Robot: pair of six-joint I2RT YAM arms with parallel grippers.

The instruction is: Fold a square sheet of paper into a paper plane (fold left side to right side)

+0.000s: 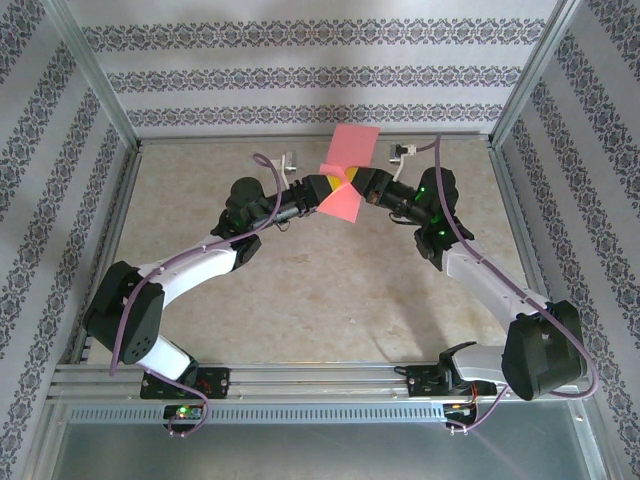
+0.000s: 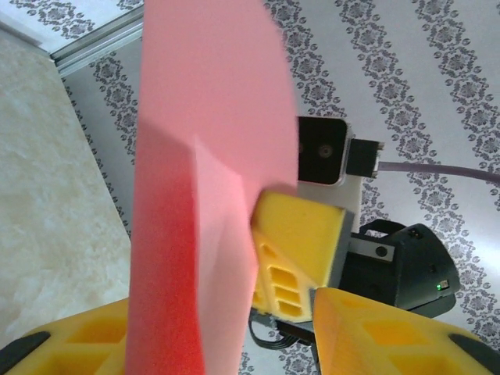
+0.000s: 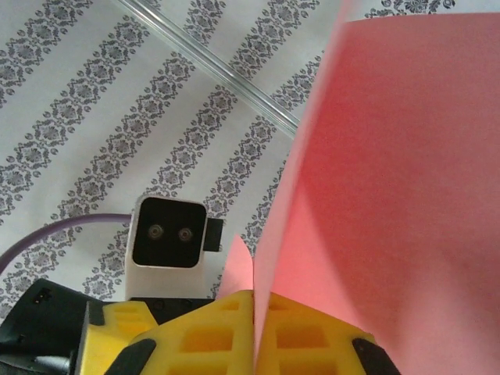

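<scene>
The square sheet of paper (image 1: 349, 170) is held in the air above the far middle of the tabletop (image 1: 300, 290), clear of it and standing roughly on edge between the two arms. The right gripper (image 3: 254, 312) has its yellow jaws clenched on the sheet. The left gripper (image 2: 223, 332) reaches in from the opposite side, its jaws apart with the paper between them and a gap showing on one side.
</scene>
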